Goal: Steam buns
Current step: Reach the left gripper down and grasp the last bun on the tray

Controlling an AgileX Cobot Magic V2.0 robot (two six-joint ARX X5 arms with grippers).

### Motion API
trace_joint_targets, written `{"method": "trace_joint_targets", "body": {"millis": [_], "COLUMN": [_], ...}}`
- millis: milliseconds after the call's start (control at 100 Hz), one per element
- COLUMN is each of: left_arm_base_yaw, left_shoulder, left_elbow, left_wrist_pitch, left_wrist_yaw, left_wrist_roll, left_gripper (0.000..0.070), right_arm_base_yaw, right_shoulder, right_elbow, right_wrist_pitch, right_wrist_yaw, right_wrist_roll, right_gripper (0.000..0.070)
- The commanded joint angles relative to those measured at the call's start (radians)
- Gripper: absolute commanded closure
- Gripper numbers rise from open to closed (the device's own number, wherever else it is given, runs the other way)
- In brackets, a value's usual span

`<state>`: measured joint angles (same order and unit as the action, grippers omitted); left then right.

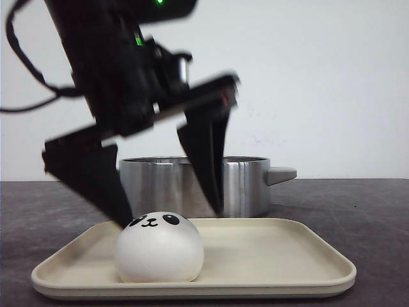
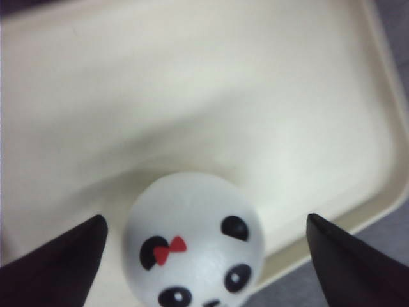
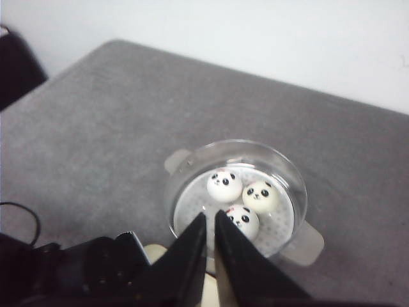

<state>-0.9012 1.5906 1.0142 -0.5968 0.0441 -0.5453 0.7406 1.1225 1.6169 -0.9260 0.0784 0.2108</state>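
Left wrist view: my left jaws (image 2: 204, 256) hang wide apart, one finger on either side of the last bun (image 2: 195, 240), not touching it. That bun sits on the cream tray (image 1: 268, 256). Behind the tray stands the steel pot (image 1: 246, 182), three buns (image 3: 243, 198) inside. My right jaws (image 3: 211, 220) hover high over the desk, nearly closed, empty. All rests on the grey desk (image 3: 96, 128).
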Motion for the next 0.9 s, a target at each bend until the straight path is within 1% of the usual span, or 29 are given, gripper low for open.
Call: {"method": "trace_joint_targets", "body": {"millis": [0, 220, 260, 280, 310, 330, 360, 430, 440, 480, 690, 780, 820, 890], "left_arm_base_yaw": [-0.01, -0.01, -0.01, -0.01, -0.01, -0.01, -0.01, -0.011, -0.011, -0.014, -0.017, -0.018, -0.017, -0.016], "left_shoulder": [0.037, 0.107, 0.116, 0.121, 0.127, 0.129, 0.13, 0.13, 0.13, 0.13, 0.076, 0.019, -0.006, -0.047], "left_elbow": [0.013, 0.013, 0.013, 0.013, 0.013, 0.013, 0.013, 0.013, 0.013, 0.013, 0.036, 0.072, 0.092, 0.132], "left_wrist_pitch": [0.006, 0.007, 0.006, 0.005, 0.002, -0.002, -0.007, -0.009, -0.009, -0.008, -0.009, -0.016, -0.018, -0.021], "left_wrist_yaw": [0.001, -0.01, -0.01, -0.01, -0.01, -0.01, -0.011, -0.019, -0.019, -0.019, -0.018, -0.021, -0.038, -0.095], "left_wrist_roll": [-0.014, -0.014, -0.014, -0.014, -0.014, -0.014, -0.014, -0.006, -0.005, 0.002, 0.011, 0.047, 0.066, 0.098], "left_gripper": [0.0108, 0.011, 0.012, 0.0139, 0.0207, 0.0269, 0.0382, 0.0682, 0.07, 0.0687, 0.069, 0.069, 0.069, 0.069], "right_arm_base_yaw": [0.011, 0.011, 0.011, 0.011, 0.011, 0.011, 0.011, 0.011, 0.011, 0.011, 0.011, 0.011, 0.011, 0.011], "right_shoulder": [0.005, 0.005, 0.005, 0.005, 0.005, 0.005, 0.005, 0.005, 0.005, 0.005, 0.005, 0.005, 0.005, 0.005], "right_elbow": [0.02, 0.02, 0.02, 0.02, 0.02, 0.02, 0.02, 0.02, 0.02, 0.02, 0.02, 0.02, 0.02, 0.02], "right_wrist_pitch": [-0.002, 0.005, 0.005, 0.005, 0.005, 0.005, 0.005, 0.005, 0.005, 0.005, 0.005, 0.004, 0.004, 0.005], "right_wrist_yaw": [0.001, 0.001, 0.001, 0.001, 0.001, 0.001, 0.001, 0.0, 0.001, 0.001, 0.001, 0.0, 0.0, 0.0], "right_wrist_roll": [-0.018, -0.031, -0.036, -0.037, -0.037, -0.037, -0.039, -0.039, -0.039, -0.04, -0.04, -0.04, -0.039, -0.039], "right_gripper": [0.0686, 0.0686, 0.0686, 0.0686, 0.0686, 0.0686, 0.0686, 0.0686, 0.0686, 0.0686, 0.0686, 0.0686, 0.0686, 0.0686]}}
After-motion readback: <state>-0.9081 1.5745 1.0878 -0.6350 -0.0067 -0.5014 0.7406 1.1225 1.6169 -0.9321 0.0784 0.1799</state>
